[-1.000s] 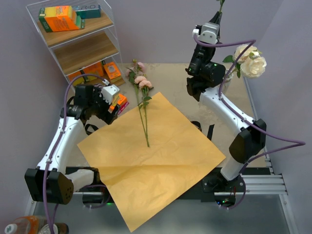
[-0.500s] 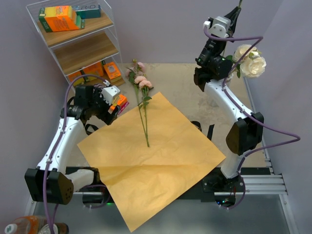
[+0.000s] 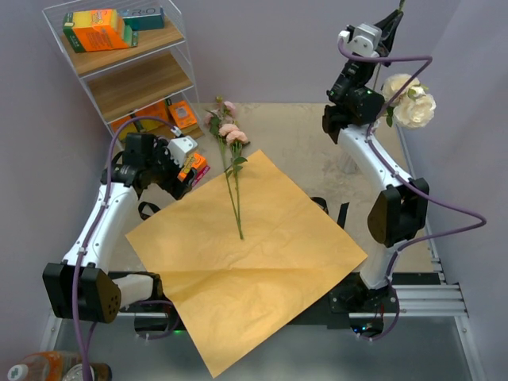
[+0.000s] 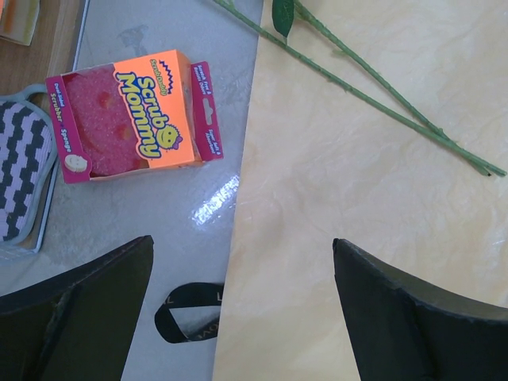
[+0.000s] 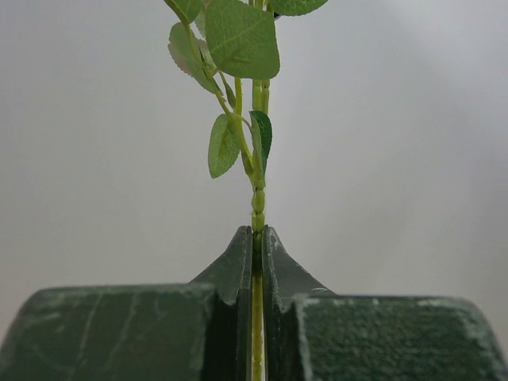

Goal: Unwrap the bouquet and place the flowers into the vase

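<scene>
Nearby, a Scrub Mommy box and a loop of black ribbon lie beside the opened orange paper. My left gripper hangs over its edge, jaws wide apart with nothing between them. Pink flowers lie with stems on the paper and blooms past its far edge, and a shelf stands behind. My right gripper is clamped on a leafy green stem, its bloom cut off above. Cream blooms show beside my right arm; I cannot make out the vase. Since a second ago that arm has moved to the right.
</scene>
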